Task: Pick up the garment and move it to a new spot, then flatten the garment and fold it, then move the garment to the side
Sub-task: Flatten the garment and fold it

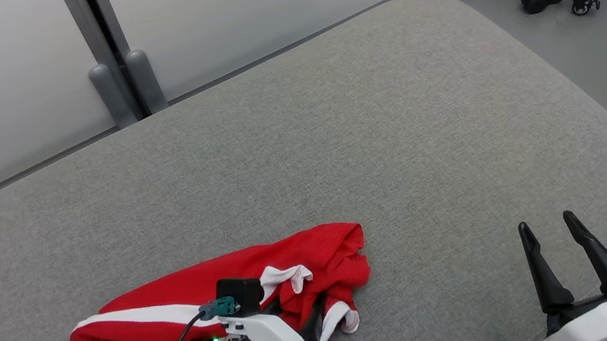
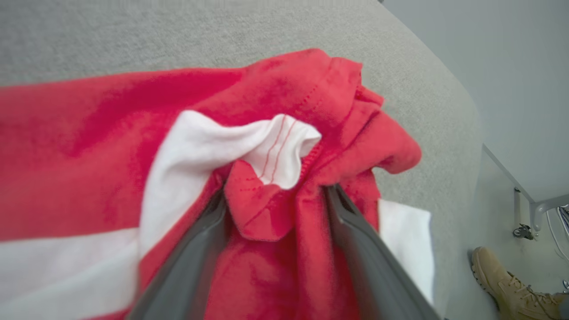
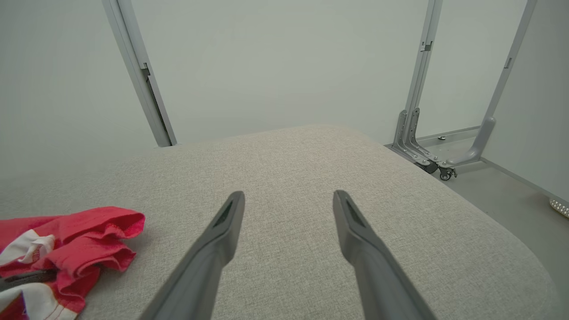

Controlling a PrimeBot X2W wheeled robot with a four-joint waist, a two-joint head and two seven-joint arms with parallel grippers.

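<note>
While your left gripper [image 2: 275, 192] stands spread wide, clamping nothing, over the crumpled red-and-white cloth garment [image 1: 176, 286] at six o'clock on the grey fabric cushion [image 1: 392, 121], your right gripper [image 1: 545, 220] gapes empty at four o'clock; flattening and folding look undone.

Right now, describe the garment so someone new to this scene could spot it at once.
Look at the big grey cushioned surface. Near its front edge, toward the robot's left, a crumpled garment lies under the left tool. Its bright red cloth with white stripes sets it apart from the plain grey around it.
</note>
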